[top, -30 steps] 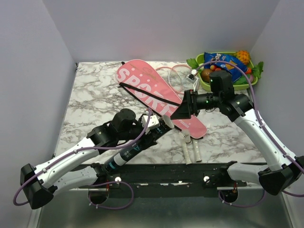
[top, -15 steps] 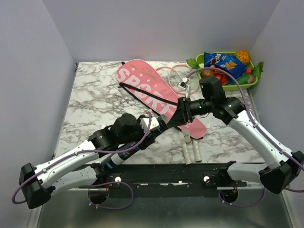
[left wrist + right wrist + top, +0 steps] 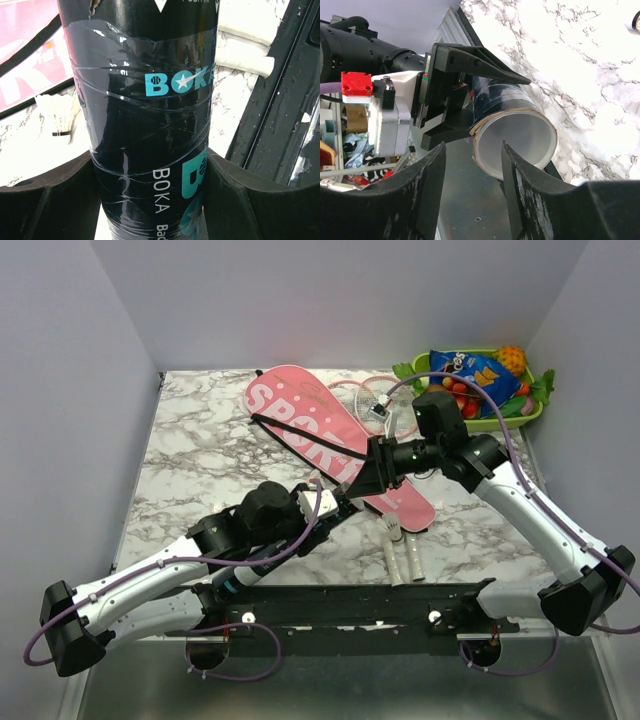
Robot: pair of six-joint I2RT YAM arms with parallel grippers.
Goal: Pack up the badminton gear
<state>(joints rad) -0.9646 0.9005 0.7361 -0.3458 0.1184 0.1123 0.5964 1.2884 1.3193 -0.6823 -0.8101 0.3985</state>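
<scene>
- The dark tube (image 3: 150,125) with teal "BOKA" lettering is off the tabletop (image 3: 200,460), above its near edge around the middle, with its open end toward the far right.
- The left gripper (image 3: 150,160) is clamped on the tube, 1 black finger pressed to each side of it.
- The right gripper (image 3: 473,150) is at the tube's open mouth with its fingers partly spread and a clear gap between them. The near rim of the tube lies in line with that gap, but I cannot tell whether either finger touches it.
- 1 white shuttlecock (image 3: 395,530) lies just beside the near end of the pink "SPORT" bag (image 3: 310,430).
- The bag runs diagonally from the far edge toward the near right, its black strap across it.
- 2 rackets (image 3: 403,562) lie mostly under the bag, white handles side by side at the near edge and pink heads showing on the far side.
- A green tray (image 3: 535,412) of fruit and snacks sits in the far right corner.
</scene>
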